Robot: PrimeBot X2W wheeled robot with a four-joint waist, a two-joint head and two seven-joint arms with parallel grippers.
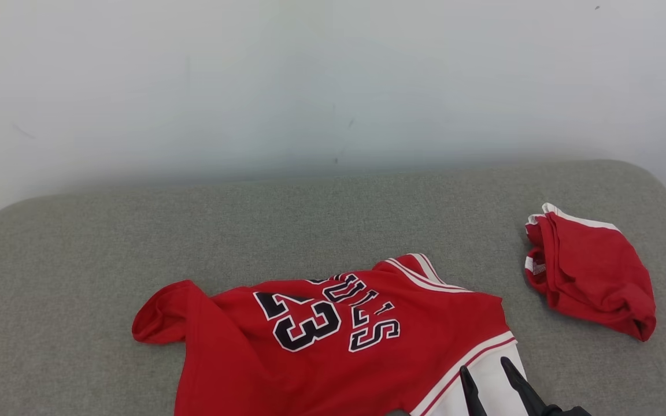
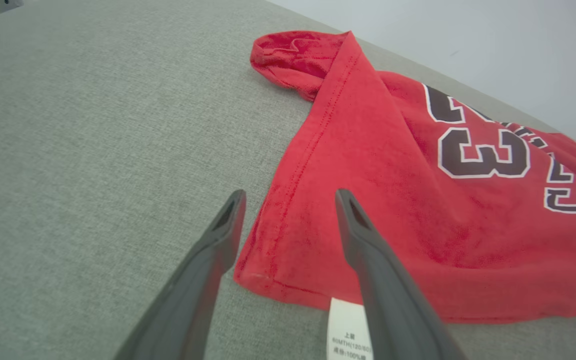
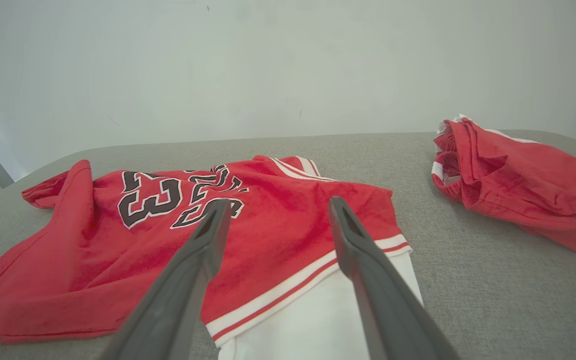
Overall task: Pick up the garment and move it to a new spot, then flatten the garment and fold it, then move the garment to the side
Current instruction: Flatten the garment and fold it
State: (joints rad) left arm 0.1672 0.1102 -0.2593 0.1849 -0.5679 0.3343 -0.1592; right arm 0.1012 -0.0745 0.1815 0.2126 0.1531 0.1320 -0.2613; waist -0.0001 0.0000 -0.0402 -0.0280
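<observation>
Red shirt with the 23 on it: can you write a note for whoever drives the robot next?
Left gripper: open, empty, at the jersey hem corner.
Right gripper: open, empty, over the jersey's white-trimmed edge.
The jersey lies rumpled on the grey pad, number up, one hem corner bunched. Another red garment lies bundled apart, on the robot's right.
Done: jersey set down.
Left: flatten, fold, move aside.

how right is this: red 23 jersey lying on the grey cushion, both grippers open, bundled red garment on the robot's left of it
Wrong side: the head view shows the bundled red garment on the robot's right of the jersey. The rest holds: it lies on the grey cushion, left gripper and right gripper open.
</observation>
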